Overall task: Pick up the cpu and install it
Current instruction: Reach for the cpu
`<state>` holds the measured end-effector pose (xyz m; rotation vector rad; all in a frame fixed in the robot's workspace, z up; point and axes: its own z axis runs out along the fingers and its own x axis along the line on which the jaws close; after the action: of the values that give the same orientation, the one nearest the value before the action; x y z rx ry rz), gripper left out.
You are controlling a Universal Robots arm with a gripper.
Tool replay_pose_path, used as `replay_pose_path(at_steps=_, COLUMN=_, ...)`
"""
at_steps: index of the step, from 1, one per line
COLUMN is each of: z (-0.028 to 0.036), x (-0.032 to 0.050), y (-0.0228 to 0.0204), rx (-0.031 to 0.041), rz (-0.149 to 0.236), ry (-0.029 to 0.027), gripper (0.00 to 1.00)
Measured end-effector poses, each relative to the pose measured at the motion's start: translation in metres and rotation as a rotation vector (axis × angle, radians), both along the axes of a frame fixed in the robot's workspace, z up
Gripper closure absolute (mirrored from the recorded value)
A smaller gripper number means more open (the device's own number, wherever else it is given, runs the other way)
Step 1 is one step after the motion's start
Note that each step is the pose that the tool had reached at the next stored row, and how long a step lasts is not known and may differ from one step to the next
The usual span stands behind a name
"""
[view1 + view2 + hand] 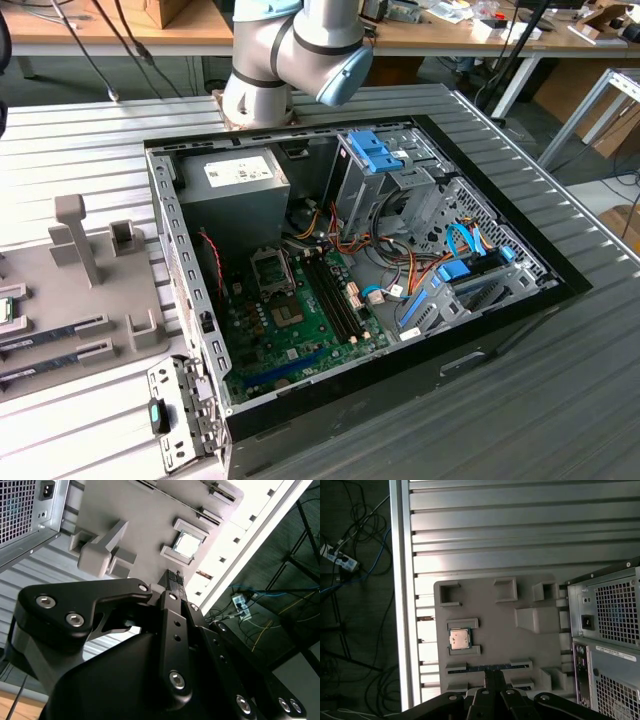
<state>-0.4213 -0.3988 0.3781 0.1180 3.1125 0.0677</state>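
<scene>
First wrist view: small flat square silver-topped cpu [459, 639], clear of the jaws

Location: seated in a pocket of the grey plastic holder plate [490, 605] on the ribbed metal bench [495, 530], ahead of the jaws' tips and not touching them. Jaws: closed together, holding nothing.

- The small flat square cpu [459, 638] has a silver-grey metal top and a green board edge.
- The moulded plastic holder tray [490, 605] is plain matt grey.
- The ribbed metal desk [560, 400] is silver-grey, striped with parallel grooves.
- The claw [174, 576] is matt black with silver screw heads.
- The open computer case [380, 385] is black outside and bare silver inside.
- Its motherboard [300, 330] is green with black slots.
- The plastic drive latches [378, 150] are blue.
- The bundled wires [420, 268] are orange and yellow.
- The robot arm [290, 50] is silver-grey with a pale blue joint cap.
</scene>
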Motion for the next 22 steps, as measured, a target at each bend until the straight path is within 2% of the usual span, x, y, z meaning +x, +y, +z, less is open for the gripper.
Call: replay_pose_path(at_steps=22, z=-0.0098, x=-0.0003, y=0.0, rx=-0.0001, rz=0.0, ry=0.0001, gripper=0.89)
